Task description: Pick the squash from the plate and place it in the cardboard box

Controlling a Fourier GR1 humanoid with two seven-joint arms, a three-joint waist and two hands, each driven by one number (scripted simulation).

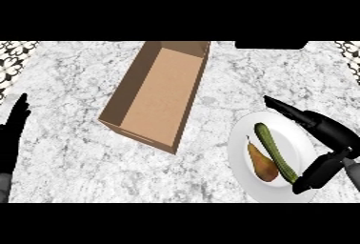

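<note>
My right hand (329, 129) is open, fingers spread and holding nothing. The squash (274, 150) lies just to its left on the plate (271, 190). Its long axis runs away from me, and the near end is under my lowest fingers. The pear (262, 164) lies just left of the squash. The cardboard box (162, 90) is well off left. My left hand (13, 131) rests open, much farther away.

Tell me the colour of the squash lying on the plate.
Green. The squash shows best in the head view.
</note>
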